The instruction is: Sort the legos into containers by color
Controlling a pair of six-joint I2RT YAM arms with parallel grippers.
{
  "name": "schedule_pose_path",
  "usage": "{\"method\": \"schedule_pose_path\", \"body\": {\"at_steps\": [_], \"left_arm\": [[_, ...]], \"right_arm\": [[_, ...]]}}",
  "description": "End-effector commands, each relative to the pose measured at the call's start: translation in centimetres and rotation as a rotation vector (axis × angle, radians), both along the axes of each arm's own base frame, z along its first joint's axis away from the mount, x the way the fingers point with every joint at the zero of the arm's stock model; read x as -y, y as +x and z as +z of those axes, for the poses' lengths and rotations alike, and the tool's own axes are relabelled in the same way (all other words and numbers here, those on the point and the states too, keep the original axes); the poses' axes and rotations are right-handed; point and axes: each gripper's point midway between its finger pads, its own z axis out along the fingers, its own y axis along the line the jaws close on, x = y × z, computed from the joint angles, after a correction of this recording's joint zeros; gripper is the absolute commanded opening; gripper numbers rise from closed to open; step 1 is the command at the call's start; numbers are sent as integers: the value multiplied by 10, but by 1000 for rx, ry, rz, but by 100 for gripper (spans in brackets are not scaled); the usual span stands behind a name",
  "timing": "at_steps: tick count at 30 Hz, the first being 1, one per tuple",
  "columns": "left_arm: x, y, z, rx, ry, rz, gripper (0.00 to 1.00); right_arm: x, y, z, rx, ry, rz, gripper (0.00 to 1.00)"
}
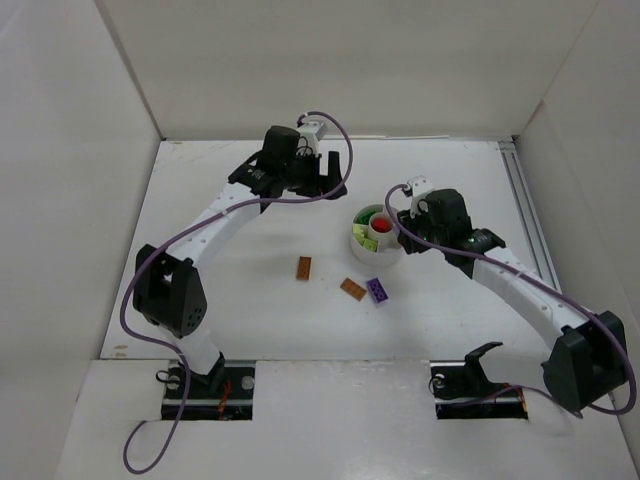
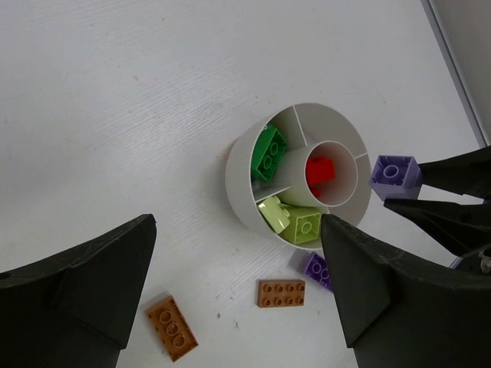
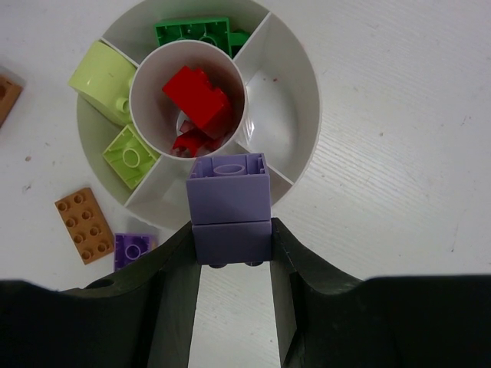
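- Over the near rim of the round white plastic tub [image 3: 305, 146], the right pincer [image 3: 230, 234] is clamped on a pale purple square plastic brick [image 3: 230, 201]. One finger presses each side face, and the brick hangs clear of the white bench [image 3: 399, 192].
- The brick sits right above the spot where a divider wall meets the rim, with a bare wedge compartment [image 3: 280, 100] beyond it to the right and another bare wedge to the left.
- We judge that a release here could drop it onto that wall. It might then tip back onto the bench or roll towards the central cup holding the red bricks [image 3: 199, 96].
- The grip is on the brick's lower part, with the rest jutting past the fingertips, so a knock against the rim could twist it loose.
- Nothing holds the tub. If the fingers come down on it, they may shove or tilt it and unsettle the green brick [image 3: 192, 34] and the yellow-green bricks [image 3: 130, 153].
- The left pincer [image 2: 236, 230] stands empty with its jaws wide apart, off to the tub's far-left side.
- A small purple brick [image 3: 132, 249] and two orange-brown plates [image 3: 83, 226] lie unsorted on the bench near the tub.
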Motion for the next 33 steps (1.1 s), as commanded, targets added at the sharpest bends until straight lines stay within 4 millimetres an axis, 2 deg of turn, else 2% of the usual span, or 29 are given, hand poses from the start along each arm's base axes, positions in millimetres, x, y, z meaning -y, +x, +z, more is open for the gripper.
{"method": "schedule_pose_path", "body": {"at_steps": [1,6,17,24,33], "left_arm": [[-5,-2,14,34,-17,20,85],[-5,-3,18,42,-21,20,85],[-9,-3,14,30,-4,36,85],[-9,-3,14,30,-4,36,85],[-11,-4,14,33,1,44,85]], "right_arm": [[-3,5,20,67,38,8,11],[-2,5,23,78,36,14,11],[-3,3,19,68,37,21,11],[-4,5,15,68,37,21,20],[-10,4,9,51,52,48,21]]}}
